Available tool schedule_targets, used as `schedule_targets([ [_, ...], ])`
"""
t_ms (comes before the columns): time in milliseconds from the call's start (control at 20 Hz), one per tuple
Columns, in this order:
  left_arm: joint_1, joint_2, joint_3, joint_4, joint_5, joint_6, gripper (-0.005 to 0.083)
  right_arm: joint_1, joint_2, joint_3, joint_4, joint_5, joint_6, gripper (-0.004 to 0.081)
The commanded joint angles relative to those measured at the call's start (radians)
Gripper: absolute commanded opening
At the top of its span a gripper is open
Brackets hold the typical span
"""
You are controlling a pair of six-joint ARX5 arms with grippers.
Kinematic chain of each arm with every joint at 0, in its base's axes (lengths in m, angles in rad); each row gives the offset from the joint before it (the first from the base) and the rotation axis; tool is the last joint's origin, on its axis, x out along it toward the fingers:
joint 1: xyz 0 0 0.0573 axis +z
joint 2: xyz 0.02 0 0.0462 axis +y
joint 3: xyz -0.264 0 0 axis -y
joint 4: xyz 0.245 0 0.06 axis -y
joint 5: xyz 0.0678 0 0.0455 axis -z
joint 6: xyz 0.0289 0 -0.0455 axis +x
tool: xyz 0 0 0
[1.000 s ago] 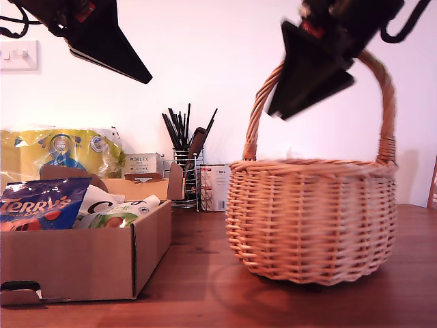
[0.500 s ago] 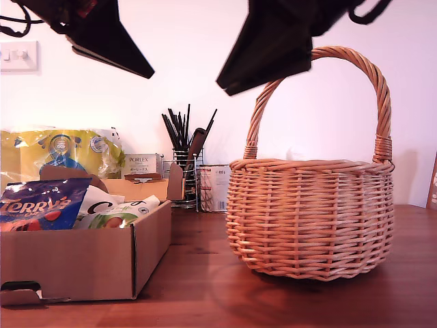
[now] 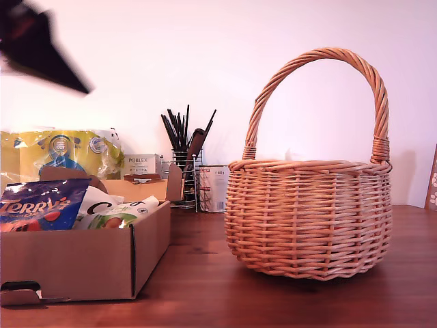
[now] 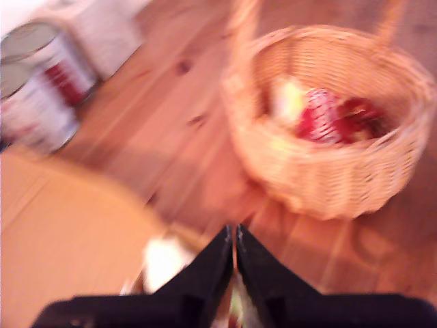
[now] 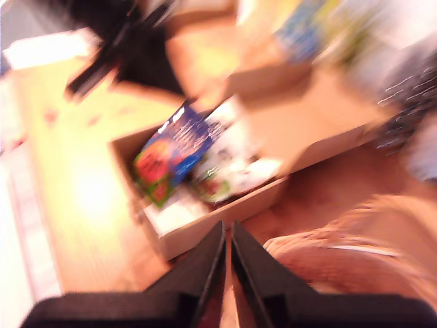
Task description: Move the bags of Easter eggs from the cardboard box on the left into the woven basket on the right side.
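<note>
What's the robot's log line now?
my first pincer: shut | my second pincer: shut | round tan wicker basket: red-and-white bag inside | brown cardboard box: dark blue bag inside

Our second wrist view is badly blurred. My second gripper (image 5: 227, 236) shows w/ jaws together, nothing btwn them. Beyond it sits the cardboard box (image 5: 212, 217), open, holding a dark blue bag (image 5: 179, 140) w/ a red-green patch, plus a white-and-green bag (image 5: 222, 179) just beside it. Woven basket (image 5: 341, 253) rim is near the gripper. A dark arm (image 5: 126, 44) hangs past the box.
</note>
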Motion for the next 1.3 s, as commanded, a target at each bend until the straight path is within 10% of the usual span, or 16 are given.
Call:
schedule_targets([
  [0,0.026,-0.02,-0.059,0.026,0.002,-0.002,-0.0019,0.003,-0.025,-0.064,0.0,0.007,0.019,-0.0012],
  [200,0.034,-0.009,-0.079,-0.058,-0.042,0.103,0.0007,0.004,-0.161,-0.243,0.007,0.016,0.045,-0.0012],
  [400,0.032,0.066,-0.079,-0.087,-0.197,0.189,0.0759,0.003,-0.203,-0.345,0.049,0.011,0.047,-0.0012],
  [1250,-0.05,0.421,-0.079,0.045,-0.419,0.391,0.078,0.002,-0.194,-0.346,0.108,0.002,0.04,-0.0012],
])
